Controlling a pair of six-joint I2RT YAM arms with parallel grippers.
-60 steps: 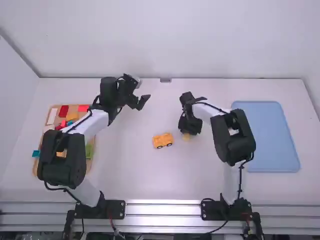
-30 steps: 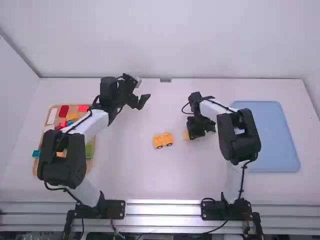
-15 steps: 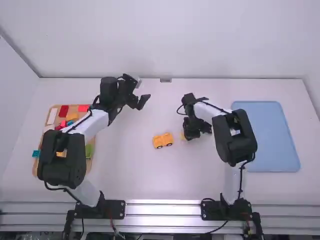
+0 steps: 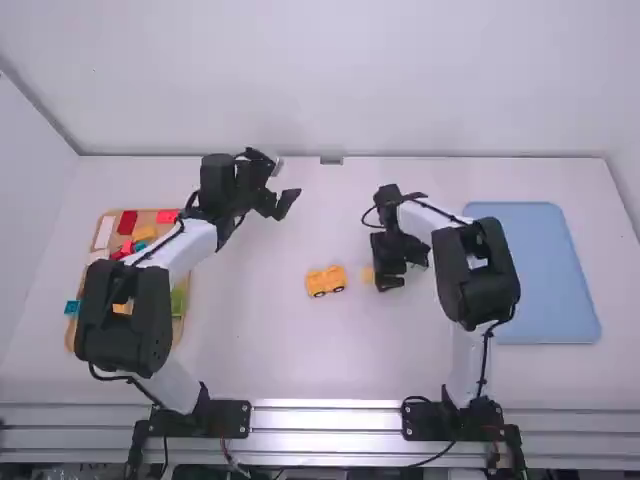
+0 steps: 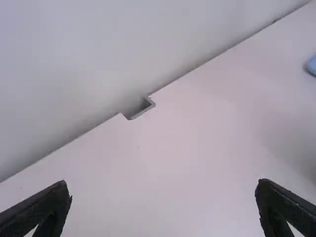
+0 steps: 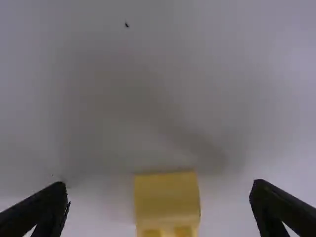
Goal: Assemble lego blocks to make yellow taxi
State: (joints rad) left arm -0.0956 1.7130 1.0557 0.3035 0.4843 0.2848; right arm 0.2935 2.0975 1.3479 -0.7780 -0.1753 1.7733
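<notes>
Where dark wheels show, boxy yellow car, squarish block

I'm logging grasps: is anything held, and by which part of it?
Nothing is held: the left gripper is open, and the open right gripper leaves gaps either side of the yellow block.

plain pale wall behind 1 white table

The desk looks smooth and matt. The long rail seems to be of shiny metal. The yellow block and the blue tray look like smooth plastic, and the brown tray looks like wood.
</notes>
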